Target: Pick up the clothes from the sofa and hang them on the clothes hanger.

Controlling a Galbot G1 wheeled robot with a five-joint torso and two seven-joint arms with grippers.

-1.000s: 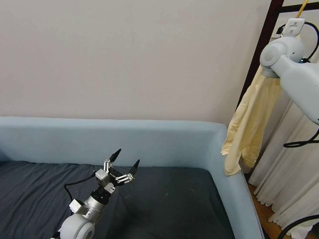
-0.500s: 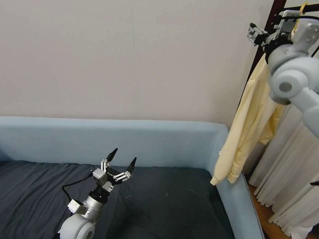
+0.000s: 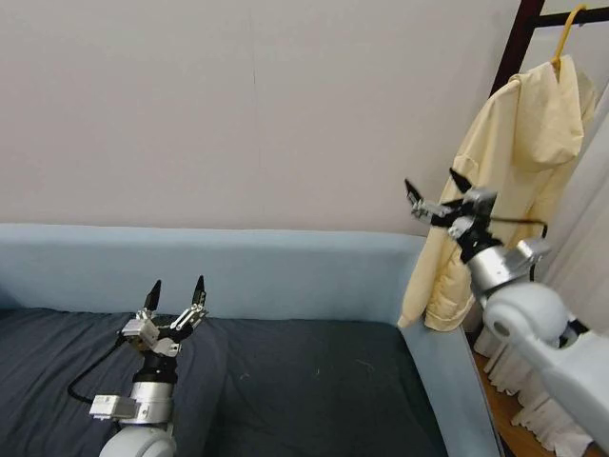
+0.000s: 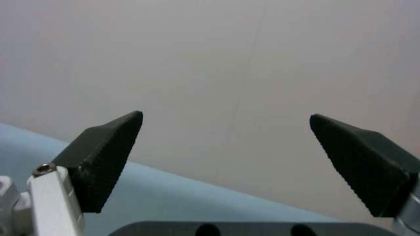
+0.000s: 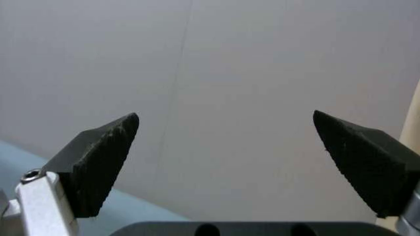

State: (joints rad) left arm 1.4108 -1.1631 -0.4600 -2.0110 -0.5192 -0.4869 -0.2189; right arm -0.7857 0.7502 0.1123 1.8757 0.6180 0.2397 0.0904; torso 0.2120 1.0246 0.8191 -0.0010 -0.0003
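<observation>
Head view: one yellow jacket [image 3: 519,143] hanging on one hanger [image 3: 568,24], beside the sofa [image 3: 314,267] end. Left gripper [image 3: 177,284] spread wide over the seat; right gripper [image 3: 430,184] wide, empty, near the jacket. Left wrist: fingers [image 4: 105,157] wide apart. Right wrist: wide too.

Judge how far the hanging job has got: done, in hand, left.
Done: the yellow garment hangs from the hanger. In hand: nothing; the right gripper is open beside the garment, the left gripper open over the sofa. Left: no clothes lie on the sofa part in view.
</observation>
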